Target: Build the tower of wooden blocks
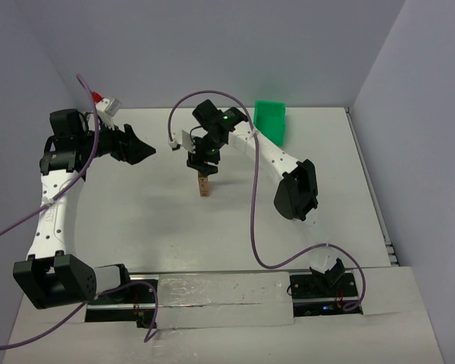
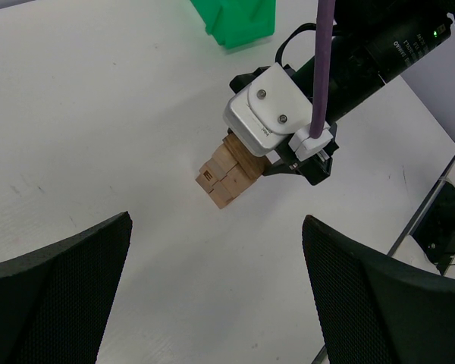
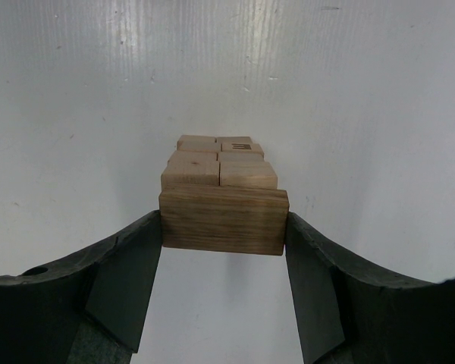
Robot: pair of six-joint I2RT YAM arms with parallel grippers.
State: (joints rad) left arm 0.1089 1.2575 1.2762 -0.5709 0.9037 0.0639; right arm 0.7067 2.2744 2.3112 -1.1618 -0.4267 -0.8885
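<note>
The tower (image 1: 204, 186) stands mid-table as a short column of tan wood blocks. In the right wrist view its layers (image 3: 220, 163) show cubes side by side. My right gripper (image 3: 224, 227) is shut on a wider, darker wood block (image 3: 224, 220), which rests on top of the column with a finger against each end. From above, the right gripper (image 1: 202, 168) hangs directly over the tower. The left wrist view shows the tower (image 2: 226, 178) under the right wrist's white mount (image 2: 269, 117). My left gripper (image 2: 216, 227) is open and empty, well to the tower's left (image 1: 144, 150).
A green bin (image 1: 271, 121) stands at the back, right of the tower, and shows at the top of the left wrist view (image 2: 235, 19). Purple cables loop over both arms. The table's right edge (image 1: 375, 205) meets the wall.
</note>
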